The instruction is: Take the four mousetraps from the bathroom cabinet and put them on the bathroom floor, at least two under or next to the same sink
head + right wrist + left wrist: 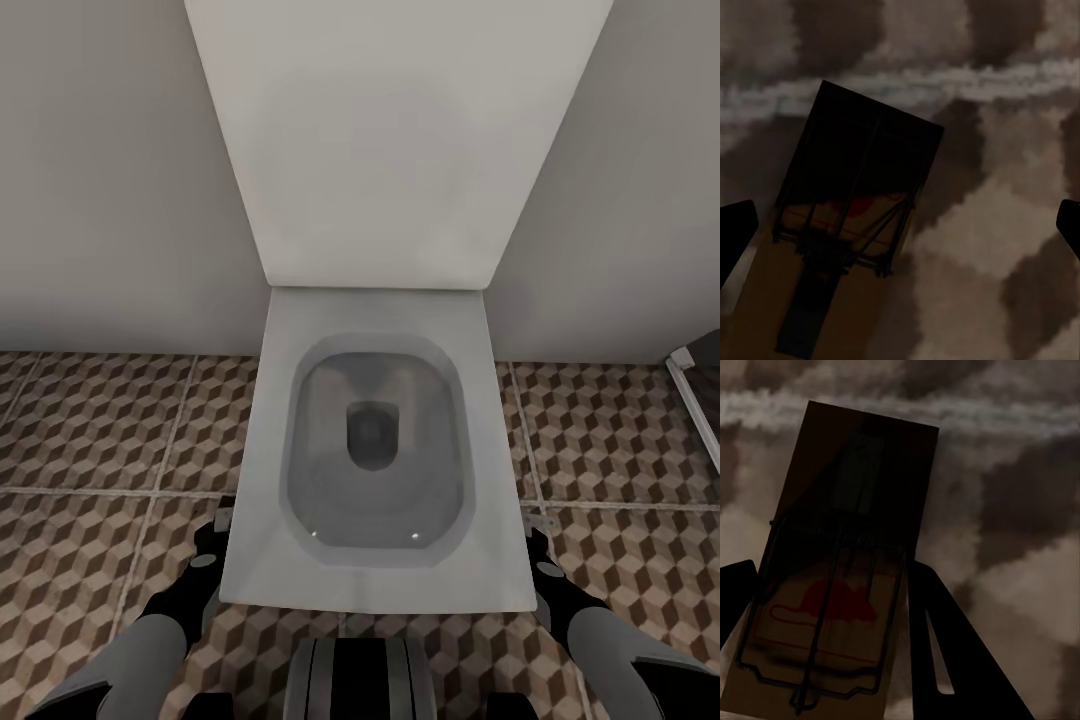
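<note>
- The robot faced a white toilet [375, 440] with its lid up against the wall, and each arm hung low on one side of the bowl over the cube-patterned floor [95, 430].
- The left gripper [832, 660] had a mousetrap [844, 562] between its dark fingers [945, 652], and the trap appeared clamped there above the tiles.
- The right gripper [900, 225] stood with its fingers wide apart, while a second mousetrap [847, 232] lay between them. I could not tell whether that trap rested on the floor or hung from something unseen.
- No sink was visible here, so a trap released at this spot risked landing beside the toilet and not counting toward the pair needed at the basin.
- The left trap was held near its middle, but a bump against the bowl's side could twist it loose.
- The wrist views were dark and blurred, so judging height above the tiles was hard, and an early release might have let a trap flip or skid.
</note>
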